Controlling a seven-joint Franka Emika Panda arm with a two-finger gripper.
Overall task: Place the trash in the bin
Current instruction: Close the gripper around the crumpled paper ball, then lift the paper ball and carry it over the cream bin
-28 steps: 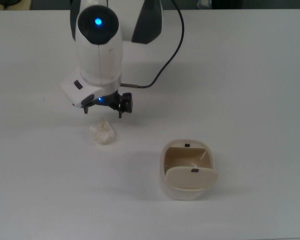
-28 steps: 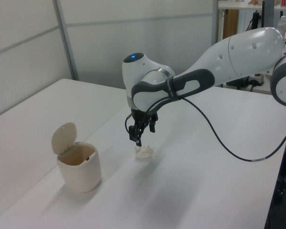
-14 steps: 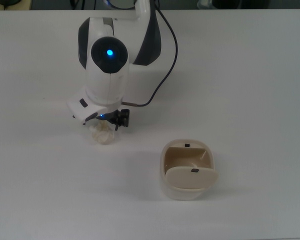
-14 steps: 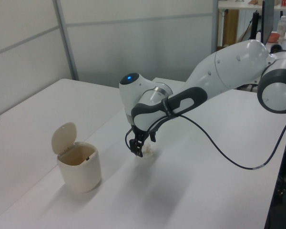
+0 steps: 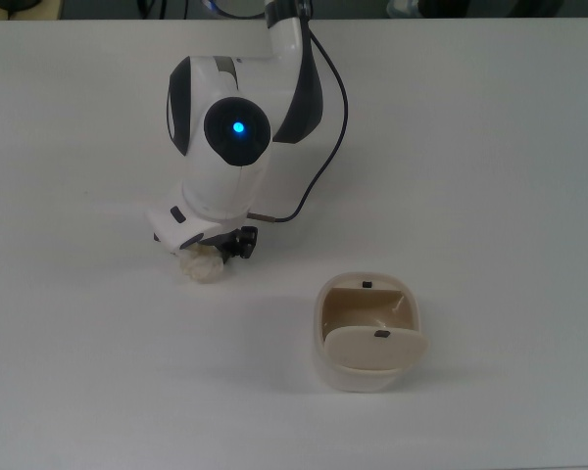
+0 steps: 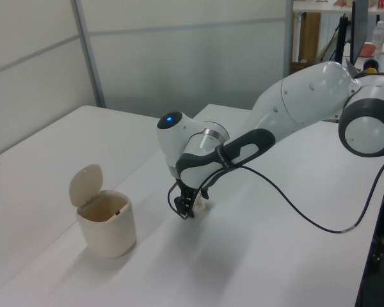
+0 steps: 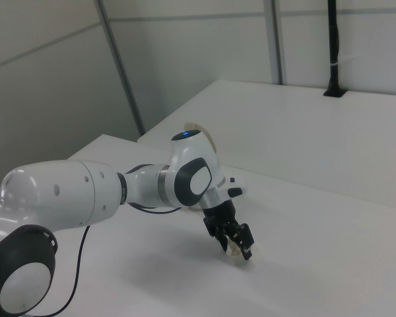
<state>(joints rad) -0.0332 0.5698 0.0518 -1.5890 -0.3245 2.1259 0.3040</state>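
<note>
The small off-white, wrinkly ball of tissue paper (image 5: 203,266) lies on the plain white surface (image 5: 490,176) and is partly hidden under the head of the white robot arm (image 5: 233,137). In the top view all but its upper edge shows, at about 7 o'clock from the arm's blue light. It is a lumpy, irregular wad; no long axis or pointing direction can be told from what shows.

The black two-finger claw (image 6: 187,208) points down at the surface, tilted a little, with its tips at the tissue ball (image 6: 199,206). In the right view the claw (image 7: 237,246) has a pale bit of the ball (image 7: 232,251) between its fingers, so the fingers stand on either side of the wad. They are parted enough to take it, but whether they press on the paper or merely flank it cannot be told. The ball rests on the surface.

The small cream plastic tub with rounded corners (image 5: 367,333) stands upright, well apart from the ball, at about 4 o'clock from it in the top view. Its rounded flap lid (image 5: 374,347) is swung open and stands up over one edge, leaving the mouth uncovered; a small dark mark shows on the lid and another on the far rim. In the left view the tub (image 6: 107,225) stands at about 8 o'clock from the claw, with the lid (image 6: 86,184) upright on the left view's left side of the rim

A black cable (image 6: 294,208) hangs in a loop from the arm's wrist
</note>
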